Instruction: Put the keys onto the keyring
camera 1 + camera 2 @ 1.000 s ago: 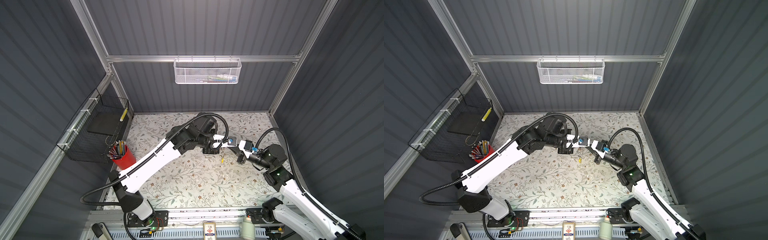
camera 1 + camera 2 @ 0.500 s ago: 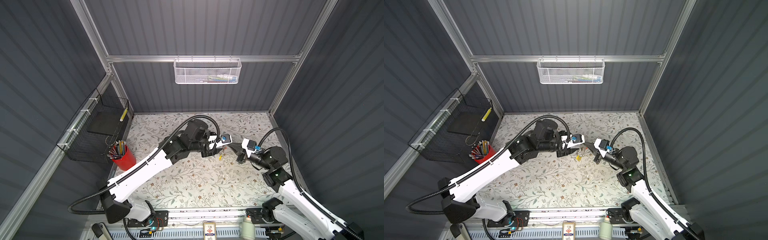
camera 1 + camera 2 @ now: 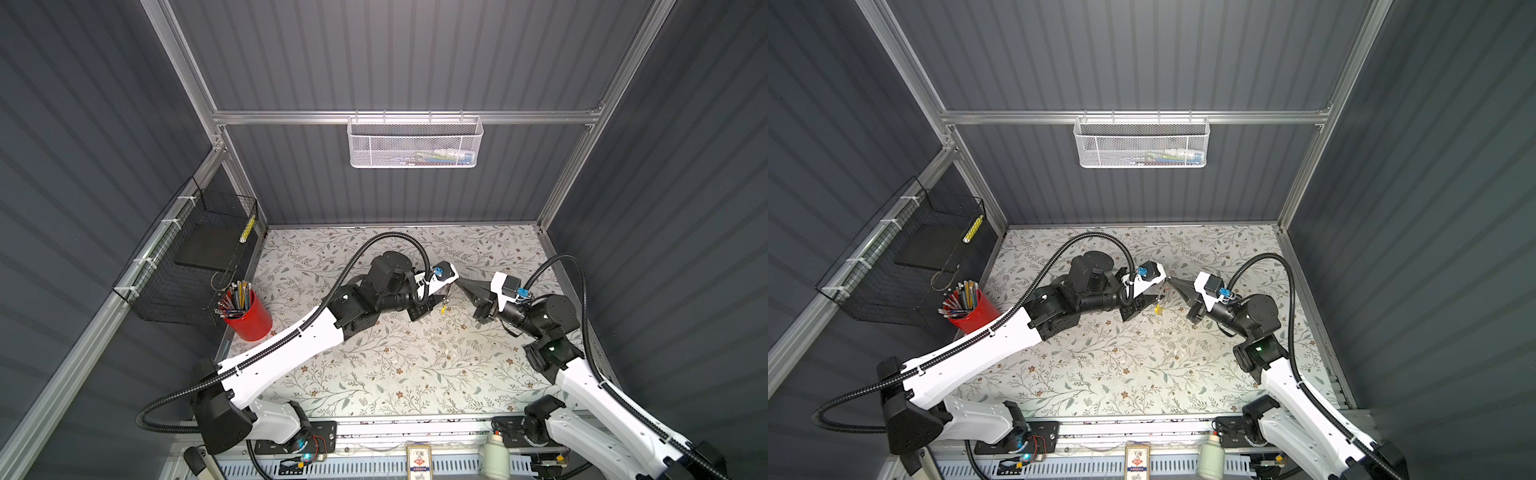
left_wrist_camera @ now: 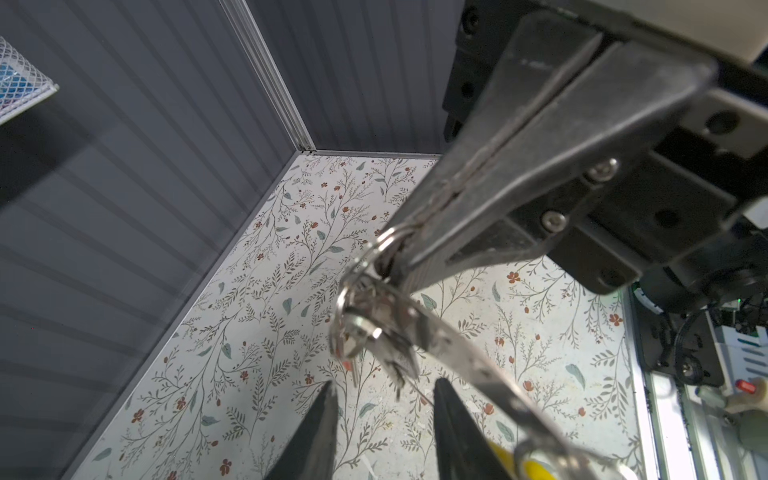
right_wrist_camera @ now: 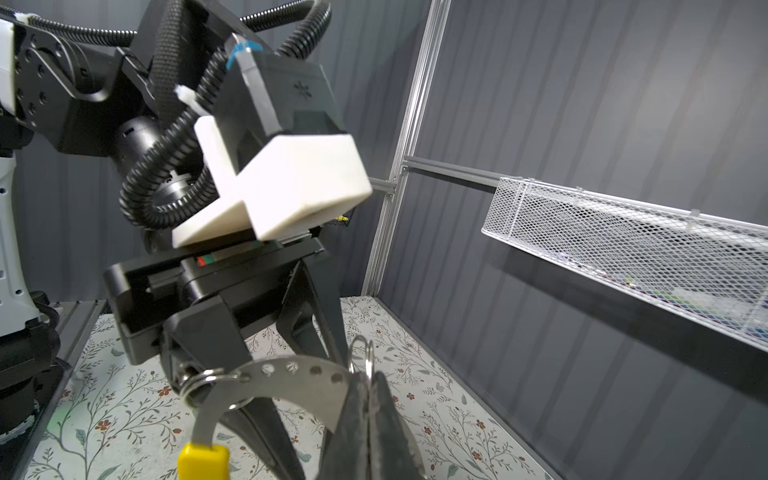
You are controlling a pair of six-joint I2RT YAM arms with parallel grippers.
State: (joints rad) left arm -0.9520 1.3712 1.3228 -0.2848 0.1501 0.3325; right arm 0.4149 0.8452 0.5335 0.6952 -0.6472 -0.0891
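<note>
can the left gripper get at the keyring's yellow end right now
Probably yes. The right gripper is shut on the keyring, holding it off the table, and the left gripper is open close beside the band; nothing stands between it and the yellow end.

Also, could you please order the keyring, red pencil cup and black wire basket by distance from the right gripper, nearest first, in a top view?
1. The keyring, held in the right gripper, above mid-table.
2. The red pencil cup, table's left edge.
3. The black wire basket, left wall.

Left pincer [image 4: 384,386] parted, right pincer [image 5: 368,382] clamped.
</note>
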